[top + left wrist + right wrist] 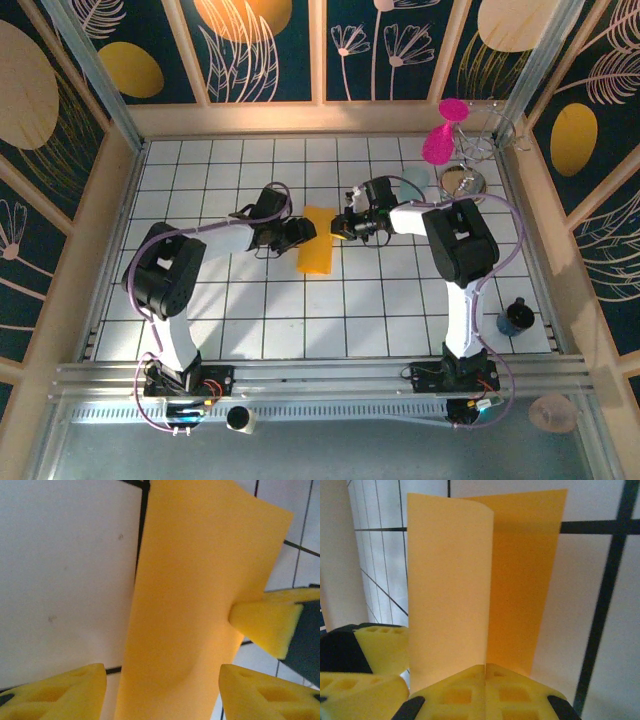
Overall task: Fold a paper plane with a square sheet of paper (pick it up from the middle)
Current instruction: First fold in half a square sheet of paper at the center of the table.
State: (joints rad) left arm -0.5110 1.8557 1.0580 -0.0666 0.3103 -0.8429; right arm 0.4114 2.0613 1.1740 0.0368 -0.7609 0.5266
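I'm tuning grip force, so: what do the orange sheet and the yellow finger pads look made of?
The orange sheet: thin paper, plain matte; it bends in a smooth curl and shows a very thin edge. The yellow finger pads: probably soft foam or rubber, matte, with moulded square pockets; the look alone cannot settle which.

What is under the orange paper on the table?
White tiles with dark lines run under the paper. The part it covers is hidden, so anything flat lying there cannot be seen.

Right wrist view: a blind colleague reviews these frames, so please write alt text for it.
An orange-yellow sheet of paper, folded loosely over itself, rises from between the right gripper's shut yellow fingers, with the white tiled table behind.
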